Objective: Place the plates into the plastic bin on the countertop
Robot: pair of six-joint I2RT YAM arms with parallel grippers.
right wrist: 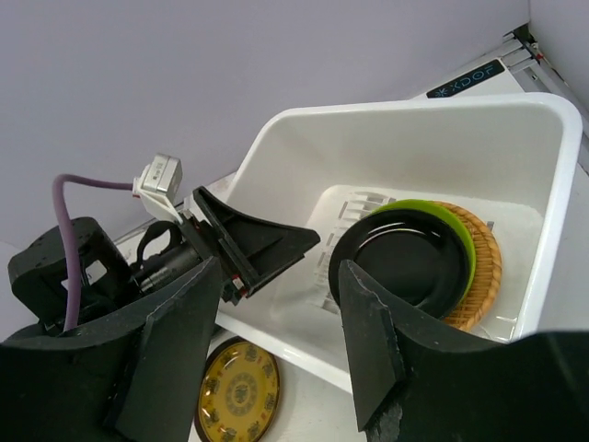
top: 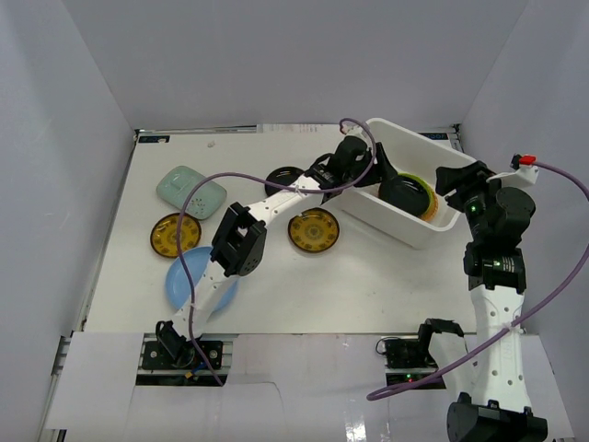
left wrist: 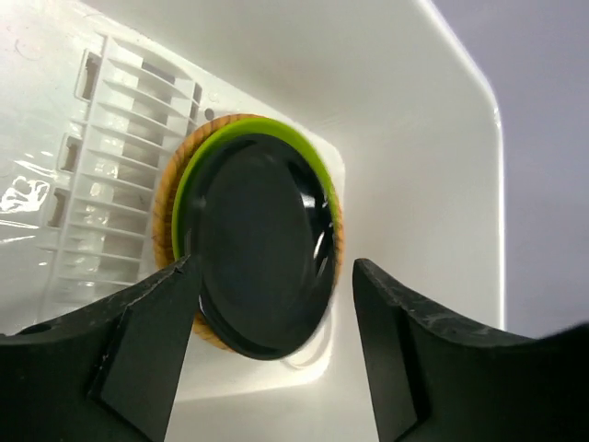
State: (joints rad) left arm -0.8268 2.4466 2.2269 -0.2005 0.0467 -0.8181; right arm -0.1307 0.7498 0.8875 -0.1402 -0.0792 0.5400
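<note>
Seen from the top camera, the plastic bin [top: 419, 138] sits at 2 o'clock on the countertop [top: 368, 276], and 3 plates are stacked inside it toward its 5 o'clock wall: a black plate [top: 403, 191] on top, a lime green plate [left wrist: 189, 180] under it and a woven orange-tan plate [right wrist: 486, 267] at the bottom, all resting on the slotted floor. The left gripper [top: 375, 173] reaches over the bin's 9 o'clock rim; its 2 fingers [left wrist: 152, 341] are spread wide with nothing between them, and its wrist view looks straight onto the stack, clear of it. The right gripper [top: 454, 178] hangs just outside the bin's 3 o'clock rim, its fingers [right wrist: 368, 341] likewise wide apart and empty. 5 plates lie on the countertop outside the bin: a second black plate [top: 283, 175] at the bin's 9 o'clock, partly covered by the left arm [top: 276, 207]; a gold-patterned plate [top: 313, 230] at the bin's 7 o'clock; a second gold-patterned plate [top: 175, 234] well off at 9 o'clock on the countertop; a mint-green oblong plate [top: 190, 191] just beside it at its 12 o'clock; and a light blue plate [top: 189, 281] at 7 o'clock on the countertop, half under the left arm
</note>
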